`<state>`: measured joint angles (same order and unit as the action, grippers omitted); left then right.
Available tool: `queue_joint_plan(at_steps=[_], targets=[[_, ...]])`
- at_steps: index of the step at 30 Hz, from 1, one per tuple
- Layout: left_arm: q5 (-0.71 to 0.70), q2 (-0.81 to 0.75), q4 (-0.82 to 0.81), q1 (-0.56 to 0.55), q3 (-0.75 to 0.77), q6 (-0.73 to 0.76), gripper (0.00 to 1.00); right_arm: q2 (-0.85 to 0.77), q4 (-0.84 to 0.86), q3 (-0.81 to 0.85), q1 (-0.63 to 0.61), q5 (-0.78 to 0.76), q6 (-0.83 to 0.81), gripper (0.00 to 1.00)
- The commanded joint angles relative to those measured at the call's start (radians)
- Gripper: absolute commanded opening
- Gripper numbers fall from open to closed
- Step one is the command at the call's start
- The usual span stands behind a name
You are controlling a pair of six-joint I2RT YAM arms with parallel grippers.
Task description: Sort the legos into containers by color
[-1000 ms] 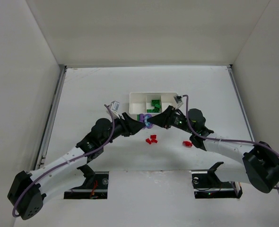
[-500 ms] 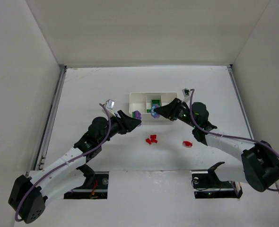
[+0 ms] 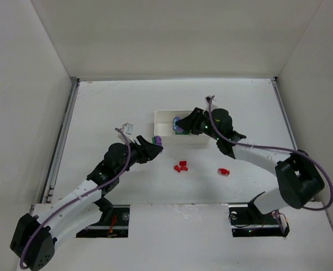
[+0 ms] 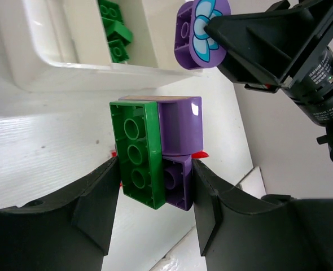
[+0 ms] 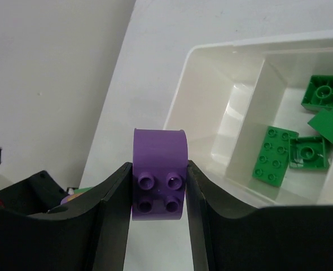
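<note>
My left gripper [image 3: 156,141] is shut on a green brick [image 4: 137,152] joined to a purple brick [image 4: 179,127], held above the table at the white tray's front left corner. My right gripper [image 3: 178,123] is shut on a rounded purple brick [image 5: 158,164] with a flower sticker [image 4: 203,22], held over the tray's middle. In the right wrist view the tray's left compartment [image 5: 211,107] is bare and the one beside it holds several green bricks [image 5: 279,155]. Red bricks [image 3: 180,166] lie on the table in front of the tray.
One more red brick [image 3: 223,171] lies to the right of the others, beside my right arm. The tray's right end is hidden behind my right arm. White walls close the table at the back and on both sides.
The two grippers met on one stack in front of the tray and pulled apart. The right has carried the rounded purple brick toward the back of the tray; the left has drawn back left with the green-and-purple piece.
</note>
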<state>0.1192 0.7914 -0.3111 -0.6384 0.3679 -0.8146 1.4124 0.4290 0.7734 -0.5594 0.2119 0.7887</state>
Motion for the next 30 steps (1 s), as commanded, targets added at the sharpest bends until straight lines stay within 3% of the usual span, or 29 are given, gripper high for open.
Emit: queue_joint_plan(at_steps=[1,8,19,30], targets=[[-0.033,-0.063,0.001,0.029,-0.02,0.019,0.27,0.092,-0.001,0.108,-0.038,-0.031,-0.025,0.4],[-0.035,-0.083,0.003,0.046,-0.047,0.025,0.27,0.232,-0.019,0.227,-0.058,-0.051,-0.02,0.4],[-0.035,-0.07,-0.011,0.081,-0.014,0.052,0.27,0.281,-0.084,0.297,-0.082,-0.071,-0.003,0.4],[0.011,-0.178,0.046,0.176,-0.029,0.057,0.27,0.33,-0.136,0.368,-0.122,-0.117,-0.012,0.41]])
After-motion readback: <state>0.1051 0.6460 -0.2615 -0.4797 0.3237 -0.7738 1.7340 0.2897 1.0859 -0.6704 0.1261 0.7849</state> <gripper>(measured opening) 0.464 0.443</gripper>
